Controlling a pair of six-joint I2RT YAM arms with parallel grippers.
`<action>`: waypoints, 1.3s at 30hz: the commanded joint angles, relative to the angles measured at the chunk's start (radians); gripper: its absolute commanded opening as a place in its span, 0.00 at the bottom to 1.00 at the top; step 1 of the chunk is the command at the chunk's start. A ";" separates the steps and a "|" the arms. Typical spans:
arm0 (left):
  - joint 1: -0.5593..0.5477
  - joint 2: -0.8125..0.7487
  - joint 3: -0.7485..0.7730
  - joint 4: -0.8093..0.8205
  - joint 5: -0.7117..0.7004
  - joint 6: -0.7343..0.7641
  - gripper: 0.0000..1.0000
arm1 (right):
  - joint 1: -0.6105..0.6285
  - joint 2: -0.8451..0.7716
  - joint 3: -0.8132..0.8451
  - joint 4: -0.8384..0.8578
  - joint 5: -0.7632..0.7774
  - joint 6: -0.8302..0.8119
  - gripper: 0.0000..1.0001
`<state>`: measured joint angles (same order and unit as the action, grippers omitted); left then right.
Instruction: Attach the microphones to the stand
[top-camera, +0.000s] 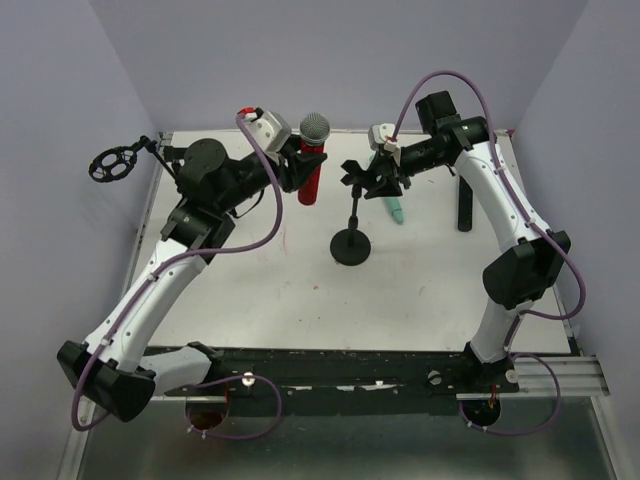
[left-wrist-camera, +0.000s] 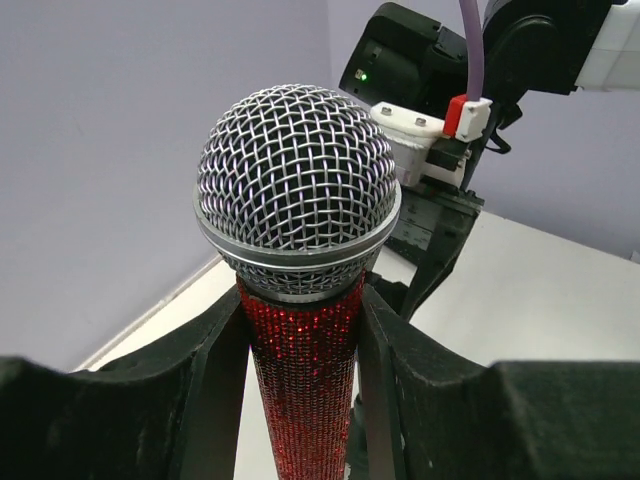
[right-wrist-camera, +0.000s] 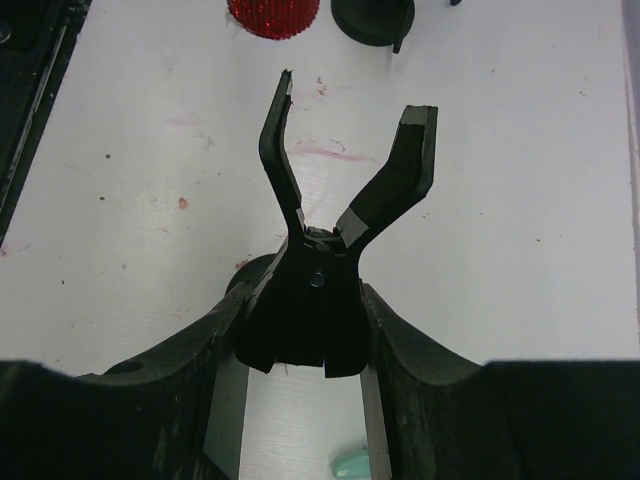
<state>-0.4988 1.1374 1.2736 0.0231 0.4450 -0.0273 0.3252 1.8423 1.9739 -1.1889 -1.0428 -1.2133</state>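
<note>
Top external: left gripper (top-camera: 303, 163) is pinching one red microphone (top-camera: 310, 186); right gripper (top-camera: 378, 180) is clamping one stand (top-camera: 350, 246), one mint-green microphone (top-camera: 395, 209) lying beneath.

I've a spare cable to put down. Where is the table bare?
Bare: the wide near strip of the table, from the stand base to the near edge, and the patch between that base and the right arm. Crowded: the far middle, where the red microphone, the stand's clip, the mint-green microphone and a black upright stick cluster.
</note>
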 joint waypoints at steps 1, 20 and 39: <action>-0.007 0.090 0.081 0.106 0.070 0.000 0.00 | -0.005 -0.008 0.019 -0.015 -0.002 0.001 0.22; -0.052 0.303 0.223 0.065 0.182 0.023 0.00 | -0.005 0.008 0.023 -0.015 -0.036 0.012 0.14; -0.066 0.427 0.305 -0.077 0.265 0.079 0.00 | -0.005 -0.008 0.005 -0.009 -0.097 0.026 0.08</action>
<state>-0.5518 1.5265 1.5803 -0.0097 0.6308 0.0353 0.3107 1.8423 1.9739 -1.1999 -1.0550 -1.2045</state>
